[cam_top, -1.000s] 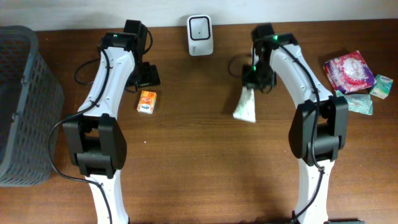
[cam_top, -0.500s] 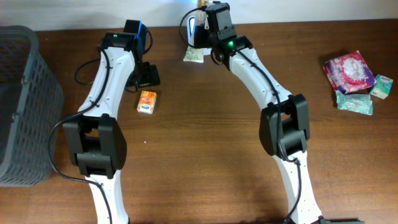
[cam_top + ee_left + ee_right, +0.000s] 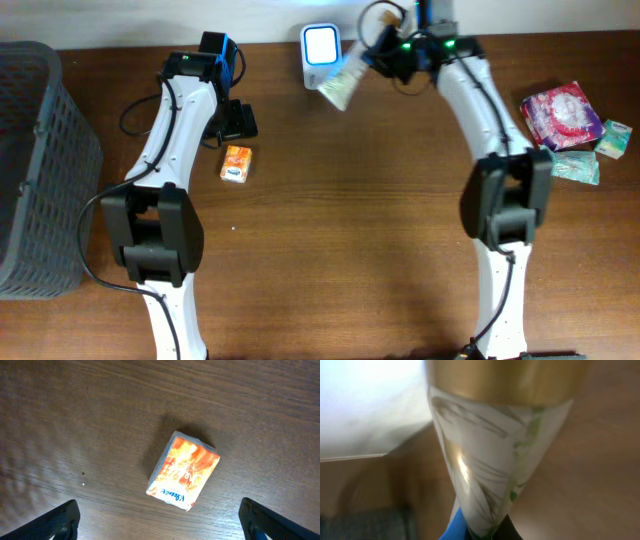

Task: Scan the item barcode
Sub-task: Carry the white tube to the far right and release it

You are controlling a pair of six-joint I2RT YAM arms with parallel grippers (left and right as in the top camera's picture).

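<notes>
Pinching the pale green-and-white packet (image 3: 487, 465) by its middle, my right claw (image 3: 368, 66) is pressed tight on it at the far edge of the table (image 3: 350, 260). One end of the packet slants out toward the white scanner (image 3: 321, 45), which stands at the middle of that edge with its face glowing. From overhead the packet overlaps the scanner's near right corner, and I cannot tell whether they touch. My wrist view shows only glossy printed film and no barcode, so I cannot say which side carries it. To do this step well, I judge that I should hold the packet steady just in front of the lit window and not against it. If nothing reads, a slow wrist roll would bring each flat side round to the light. The film is soft and shiny, so it may droop or glare, and a slight tilt and a firm pinch should help. My left claw (image 3: 236, 122) is spread wide and holds nothing. It hangs over the small orange packet (image 3: 183, 471) lying flat toward the far left of the table. A dark mesh basket (image 3: 40, 170) sits at the left edge. A pink packet (image 3: 560, 113) and teal packs (image 3: 572, 165) lie by the right edge, well apart from the scanner.
</notes>
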